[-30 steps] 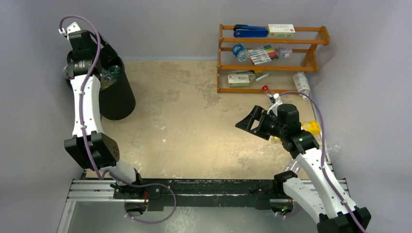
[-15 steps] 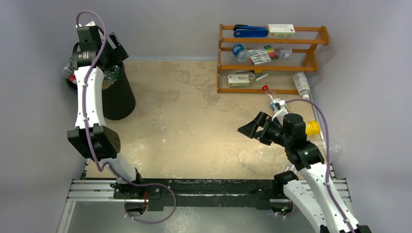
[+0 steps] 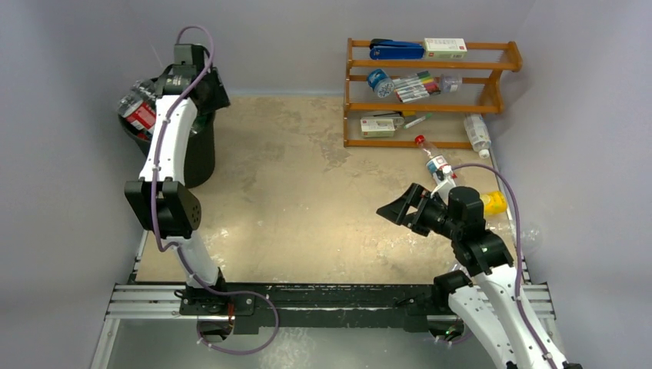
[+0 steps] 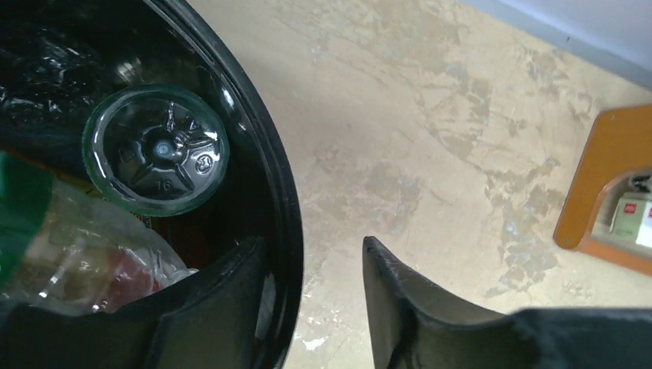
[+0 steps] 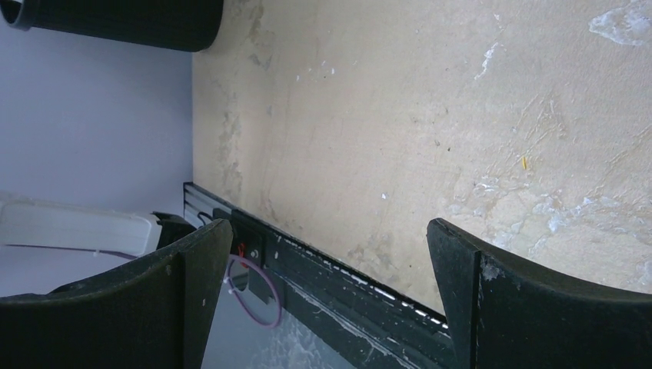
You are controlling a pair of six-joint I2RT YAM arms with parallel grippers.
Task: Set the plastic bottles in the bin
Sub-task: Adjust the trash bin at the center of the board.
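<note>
The left gripper [image 4: 314,247] hovers over the rim of the bin [image 4: 286,192], its jaws a narrow gap apart and pinching nothing, one finger above the inside, the other above the tabletop [image 4: 430,138]. Plastic bottles [image 4: 84,250] lie heaped in the bin, among them a clear bottle [image 4: 156,150] showing its base. The right gripper [image 5: 329,231], jaws spread wide and empty, hangs over bare tabletop. On the right side lie a red-capped bottle [image 3: 432,156], a yellow bottle [image 3: 495,202] and, beside the wooden rack [image 3: 430,108], a pale bottle [image 3: 477,131].

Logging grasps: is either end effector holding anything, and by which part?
Nothing is held: left end effector empty, straddling the bin rim; right end effector open, empty.
</note>
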